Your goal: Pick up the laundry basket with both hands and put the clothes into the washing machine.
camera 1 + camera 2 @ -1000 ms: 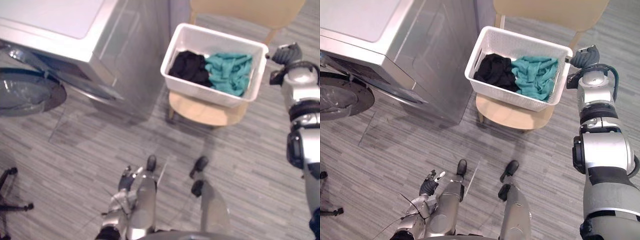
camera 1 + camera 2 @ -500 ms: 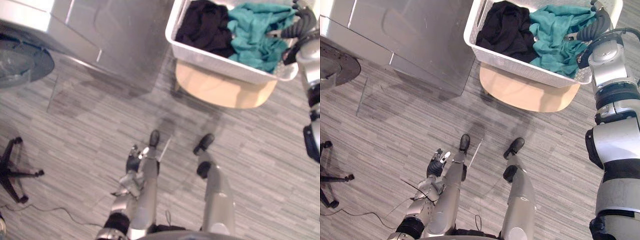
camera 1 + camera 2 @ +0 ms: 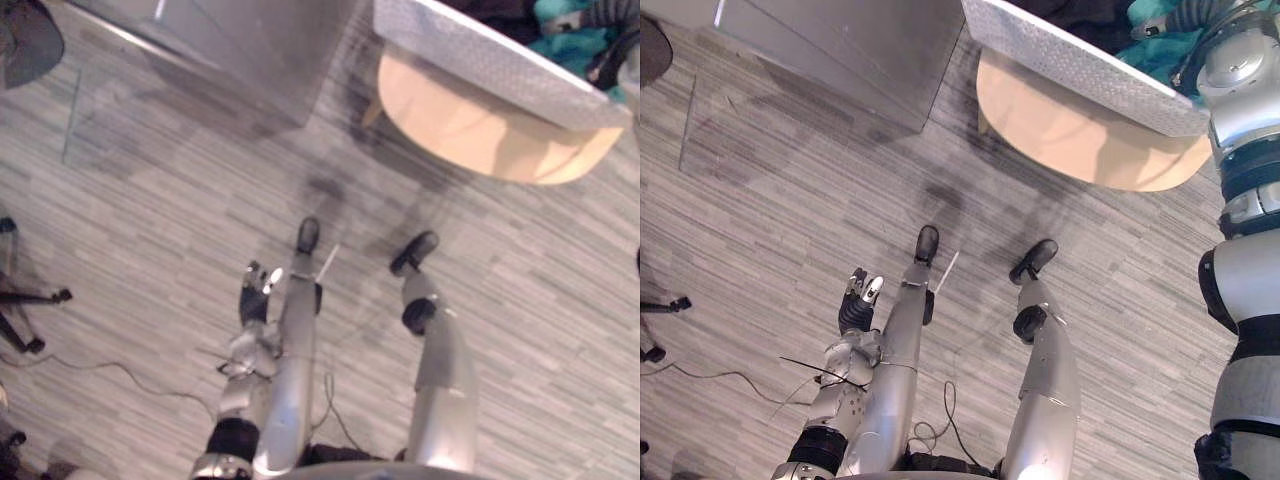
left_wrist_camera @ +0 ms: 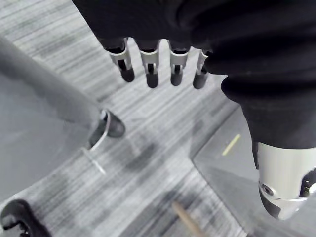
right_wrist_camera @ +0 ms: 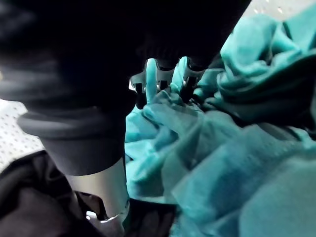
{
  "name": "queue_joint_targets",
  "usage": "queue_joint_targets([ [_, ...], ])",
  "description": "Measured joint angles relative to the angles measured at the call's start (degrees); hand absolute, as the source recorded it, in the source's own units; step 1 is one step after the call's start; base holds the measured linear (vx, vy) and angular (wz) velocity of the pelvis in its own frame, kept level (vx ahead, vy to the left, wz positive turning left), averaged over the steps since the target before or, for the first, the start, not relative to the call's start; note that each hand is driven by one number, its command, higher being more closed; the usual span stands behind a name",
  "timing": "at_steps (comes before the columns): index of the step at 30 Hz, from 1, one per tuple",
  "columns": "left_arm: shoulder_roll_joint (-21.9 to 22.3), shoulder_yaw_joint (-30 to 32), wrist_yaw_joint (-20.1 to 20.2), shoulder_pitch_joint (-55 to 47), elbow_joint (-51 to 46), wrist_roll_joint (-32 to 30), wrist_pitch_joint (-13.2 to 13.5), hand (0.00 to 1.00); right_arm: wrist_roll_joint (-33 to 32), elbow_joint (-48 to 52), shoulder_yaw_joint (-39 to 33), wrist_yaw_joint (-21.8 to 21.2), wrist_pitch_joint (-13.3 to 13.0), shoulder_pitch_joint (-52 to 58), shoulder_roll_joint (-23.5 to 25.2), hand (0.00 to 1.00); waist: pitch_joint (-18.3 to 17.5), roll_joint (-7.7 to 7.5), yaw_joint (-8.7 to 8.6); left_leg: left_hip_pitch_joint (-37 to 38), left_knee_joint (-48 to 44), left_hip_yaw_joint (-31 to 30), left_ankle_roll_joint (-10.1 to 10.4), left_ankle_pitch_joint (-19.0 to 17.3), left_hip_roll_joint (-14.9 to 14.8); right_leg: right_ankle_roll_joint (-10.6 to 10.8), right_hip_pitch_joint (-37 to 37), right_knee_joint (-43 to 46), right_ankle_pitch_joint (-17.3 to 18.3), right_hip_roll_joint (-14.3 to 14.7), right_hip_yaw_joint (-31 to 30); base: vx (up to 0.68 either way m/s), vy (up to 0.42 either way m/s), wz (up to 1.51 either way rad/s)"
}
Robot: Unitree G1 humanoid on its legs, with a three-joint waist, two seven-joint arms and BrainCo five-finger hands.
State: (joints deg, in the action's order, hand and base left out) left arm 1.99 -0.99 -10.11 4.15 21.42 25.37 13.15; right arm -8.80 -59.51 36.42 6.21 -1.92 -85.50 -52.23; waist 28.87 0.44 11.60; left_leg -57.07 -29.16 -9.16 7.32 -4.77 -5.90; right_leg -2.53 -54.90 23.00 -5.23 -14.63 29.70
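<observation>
basket: white laundry basket [image 3: 1080, 72], perforated wall, upper right of both eye views, sat on a tan wooden seat [image 3: 1095, 145]; not lifted.
clothes: teal cloth [image 5: 222, 163] and black cloth [image 5: 27, 212] lay inside the basket, side by side and touching; teal one bunched in folds.
R hand: right hand [image 3: 1188, 16] was at the top right edge of the eye views, reached over the basket rim and down into the load.
R fingers: fingers [image 5: 163, 74] roughly straight, close together in a row, dark tips touching the teal cloth w/ folds up around them; thumb [image 5: 101, 192] stuck out apart, over the black cloth; no pinch seen.
L hand: left hand [image 3: 856, 305] hung low, lower left of centre in the eye views, over the floor, well apart from the basket.
L fingers: fingers [image 4: 149, 74] straight, slightly spread, held nothing; thumb [image 4: 282, 195] out to the side.
washer: washing machine [image 3: 840, 45], grey side panel, top left to top centre, near the seat; dark round door [image 3: 28, 25] in the upper left corner.
floor: grey plank floor [image 3: 150, 200].
text: no print sharp enough to read.
</observation>
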Motion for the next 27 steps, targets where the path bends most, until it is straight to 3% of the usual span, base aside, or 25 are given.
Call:
queue_joint_targets([
  [5, 0.7, 1.6, -0.1, 0.0, -1.8, 0.0, 0.1, 0.0, 2.6, 0.8, -1.0, 0.6, -0.4, -0.3, -2.2, 0.0, 0.3, -0.04, 0.79, -5.0, -4.3, -0.3, 0.0, -1.3, -0.1, -1.1, -4.5, 3.5, 0.9, -0.5, -0.3, 0.04, -0.006, -0.08],
  [6, 0.7, 1.9, -0.1, 0.0, -2.2, 0.0, 0.2, 0.0, 2.9, 1.6, -1.7, 0.9, -0.4, -0.7, -3.0, 1.0, 0.3, -0.04, 1.14, -6.5, -5.9, -0.3, -0.1, -2.0, -0.1, -1.2, -5.8, 4.6, 1.1, -0.6, -0.6, 0.04, -0.003, -0.21],
  [16, 1.3, 3.8, 0.0, 0.0, -1.6, 1.1, -0.1, 0.0, 4.9, 2.1, -4.5, 1.1, -0.1, -0.2, -4.0, 1.0, 0.3, -0.02, 1.85, -7.7, -7.7, 0.1, -0.5, -2.8, -0.3, -0.8, -7.0, 5.8, 1.7, -0.7, -1.4, 0.05, -0.004, -0.03],
  [21, 1.4, 4.0, 0.0, -0.1, 0.8, 1.1, -0.1, 0.0, 4.8, 1.3, -4.2, -0.5, 2.3, 2.2, -0.8, 1.0, 0.3, -0.08, 1.82, -1.0, -4.9, 1.2, -0.2, -2.6, -0.5, -1.1, -1.4, 4.6, 1.6, -0.7, -1.5, 0.12, -0.022, 0.07],
  [25, 1.4, 4.6, 0.0, -0.1, 3.9, 1.1, -0.4, 0.0, 4.1, 1.4, -4.3, -0.3, 2.5, 2.9, 0.5, 1.0, 0.3, -0.13, 1.3, 6.0, -1.4, 1.3, 0.2, -1.9, -0.3, -0.6, 4.6, 3.7, 2.4, -0.9, -1.2, 0.12, -0.023, 0.19],
  [27, 2.0, 5.6, 0.0, -0.5, 5.1, 1.1, -0.5, 0.0, 1.7, 2.7, -4.9, 0.3, 2.4, 3.0, 0.9, 1.0, 0.2, -0.24, 0.16, 10.3, 0.8, 1.2, 0.2, -1.4, 0.2, -0.2, 7.9, 4.0, 3.3, -1.7, -0.7, 0.17, -0.022, 0.29],
])
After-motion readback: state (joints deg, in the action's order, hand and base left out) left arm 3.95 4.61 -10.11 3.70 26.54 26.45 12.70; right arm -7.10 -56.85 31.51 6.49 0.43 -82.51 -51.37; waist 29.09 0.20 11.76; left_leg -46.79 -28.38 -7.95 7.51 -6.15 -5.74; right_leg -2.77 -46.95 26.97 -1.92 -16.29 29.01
